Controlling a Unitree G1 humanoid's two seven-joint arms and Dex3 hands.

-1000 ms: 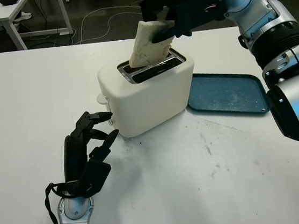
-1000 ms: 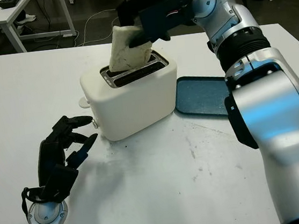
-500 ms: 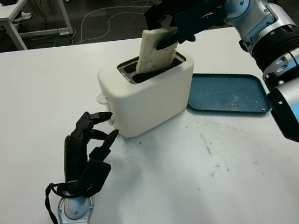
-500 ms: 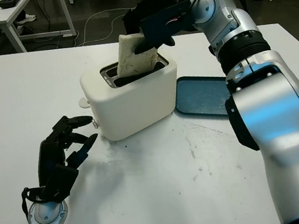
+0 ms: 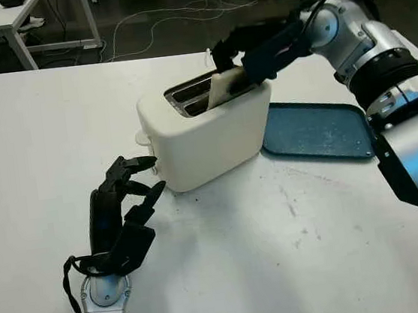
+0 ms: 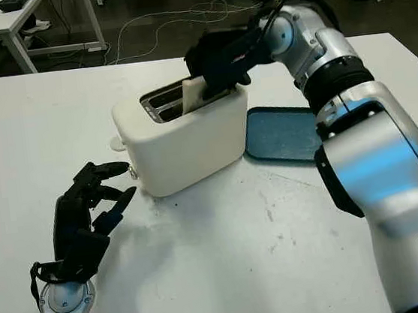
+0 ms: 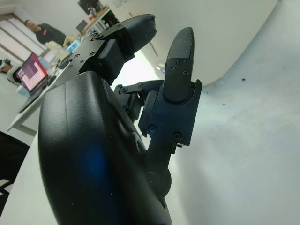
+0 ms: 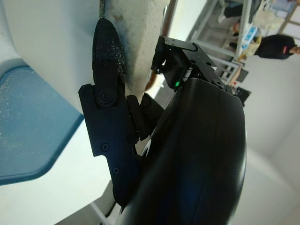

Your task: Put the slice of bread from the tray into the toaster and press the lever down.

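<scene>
Since half a second earlier, the bread (image 5: pixel 224 87) had been lowered until most of it was sunk in the nearer slot. Near the toaster (image 5: pixel 206 130), the left hand (image 5: pixel 121 212) was held open. Farther off, the bread's top was pinched by the right hand (image 5: pixel 246 54).

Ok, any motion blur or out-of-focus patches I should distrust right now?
Left eye view: the right hand over the toaster is smeared by motion, the bread slice edge soft; the left hand and blue tray are crisp. Right wrist view: the background room is out of focus. Left wrist view: the fingers are sharp, the toaster wall beyond washed out bright.
</scene>
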